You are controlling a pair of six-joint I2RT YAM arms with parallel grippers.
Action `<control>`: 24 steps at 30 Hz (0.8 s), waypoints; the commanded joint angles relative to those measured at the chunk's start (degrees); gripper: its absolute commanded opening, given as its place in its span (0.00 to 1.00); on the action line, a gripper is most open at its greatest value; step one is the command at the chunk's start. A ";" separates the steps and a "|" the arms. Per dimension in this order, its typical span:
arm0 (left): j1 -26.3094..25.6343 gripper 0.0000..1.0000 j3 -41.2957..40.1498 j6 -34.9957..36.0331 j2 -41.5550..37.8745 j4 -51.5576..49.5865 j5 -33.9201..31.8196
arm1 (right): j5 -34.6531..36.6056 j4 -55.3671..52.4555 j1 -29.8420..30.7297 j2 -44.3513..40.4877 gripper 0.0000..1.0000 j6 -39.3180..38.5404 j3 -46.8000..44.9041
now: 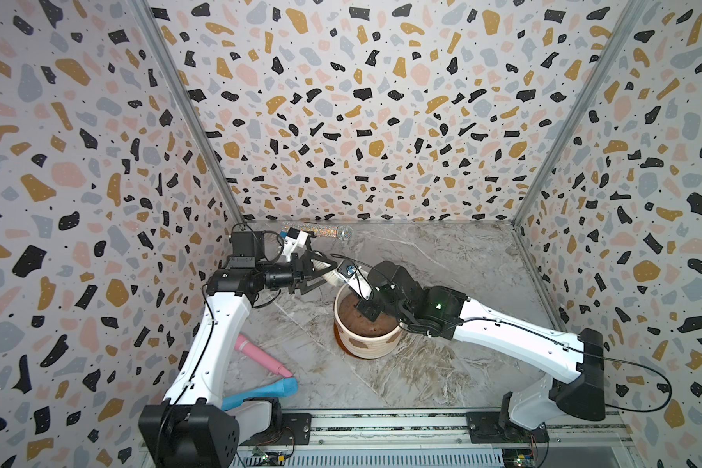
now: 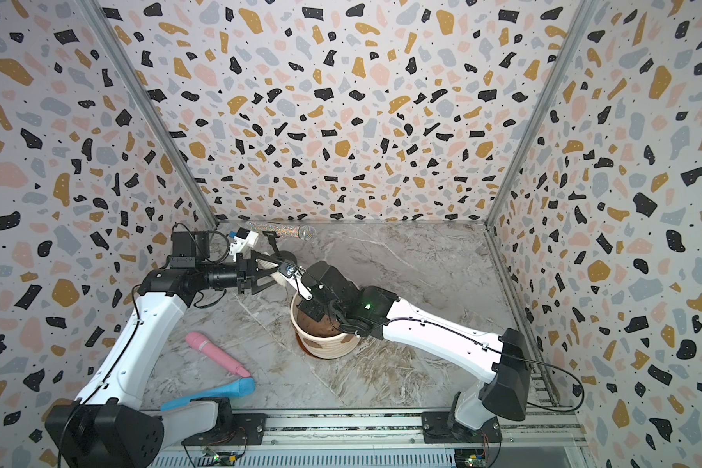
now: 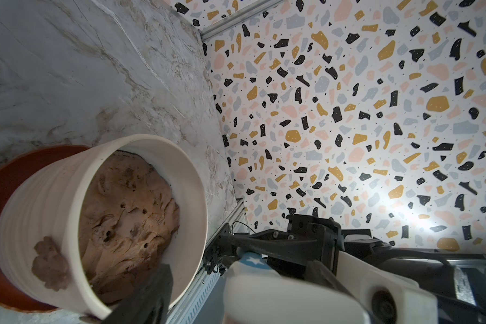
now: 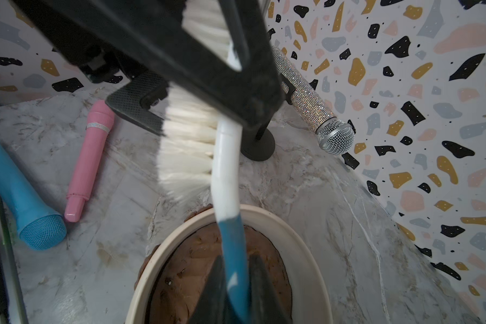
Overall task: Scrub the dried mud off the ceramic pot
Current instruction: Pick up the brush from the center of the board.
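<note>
Right wrist view: right fingers (image 4: 264,283) clamp a blue-and-white bristle brush (image 4: 226,168) over the cream ribbed ceramic pot (image 4: 300,252), seemingly for handover; left fingers (image 4: 136,105) straddle it (grip unclear)

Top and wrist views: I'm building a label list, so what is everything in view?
ceramic pot: 1, cream, on saucer
saucer: 1, terracotta, under pot
soil mound: 1, brown, inside pot
dried mud: several, reddish brown, pot's outer wall
scrub brush: 1, white with blue handle end, above pot
pink microphone: 1, pink, near left arm
blue microphone: 1, blue, beside pink one
glitter microphone: 1, silver, on black stand at rear
tabletop: 1, grey marble
walls: 3, terrazzo pattern, around table
right gripper: 1, black, shut on brush's blue handle
left gripper: 1, black, jaws astride brush head, grip unclear
</note>
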 commanded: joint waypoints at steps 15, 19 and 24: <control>0.16 0.10 1.45 -1.19 -1.94 7.28 8.40 | -9.08 6.15 0.22 -12.61 0.72 8.23 -8.80; -0.01 0.09 3.29 5.61 -2.38 5.10 14.47 | -22.15 -6.11 -7.20 -15.51 0.91 16.64 -3.86; -0.63 0.10 6.16 19.84 -3.07 -5.80 17.23 | -53.51 0.84 -15.78 -17.63 0.92 32.35 -6.72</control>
